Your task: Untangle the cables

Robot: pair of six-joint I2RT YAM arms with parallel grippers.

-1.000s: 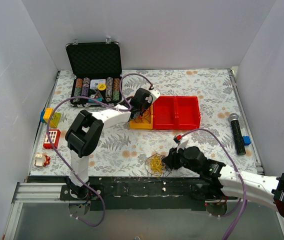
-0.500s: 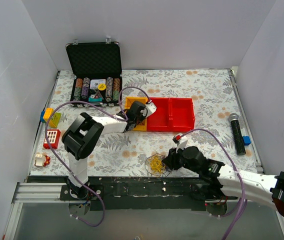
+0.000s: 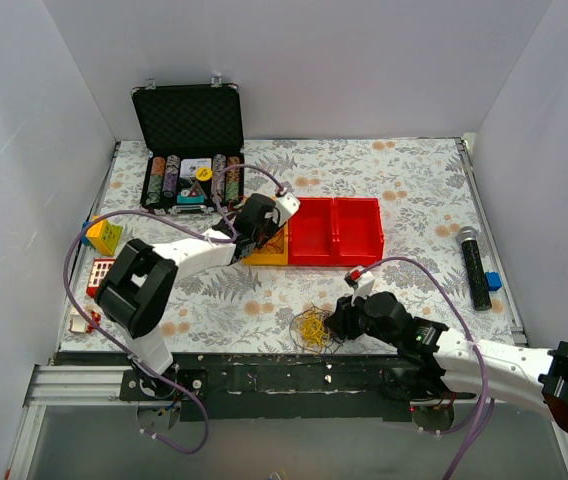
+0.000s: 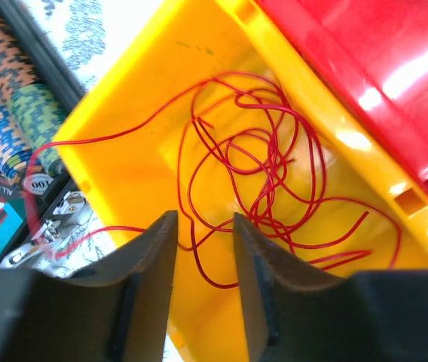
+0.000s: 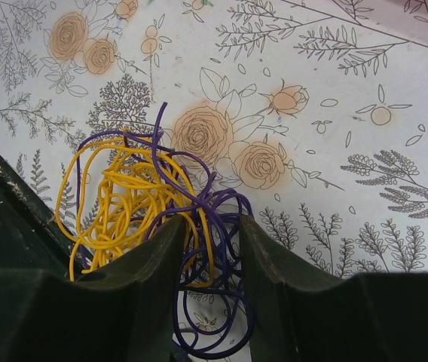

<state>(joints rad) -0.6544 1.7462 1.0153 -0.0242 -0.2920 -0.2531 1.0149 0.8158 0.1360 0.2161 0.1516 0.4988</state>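
The red cable lies in loose loops inside a yellow bin, with one strand hanging out over its rim. My left gripper is open just above that bin, with red strands passing between the fingertips. From above it sits over the yellow bin. A yellow cable and a purple cable are tangled together on the floral table near its front edge. My right gripper is open and straddles the purple loops, with some yellow strands between its jaws.
A red two-compartment bin adjoins the yellow bin. An open black poker-chip case stands behind it. Toy blocks and a red toy lie at the left. A black cylinder and a blue piece lie at the right.
My left gripper has moved left and a little nearer, and the yellow and red bins have slid left with it. My right arm has barely moved.
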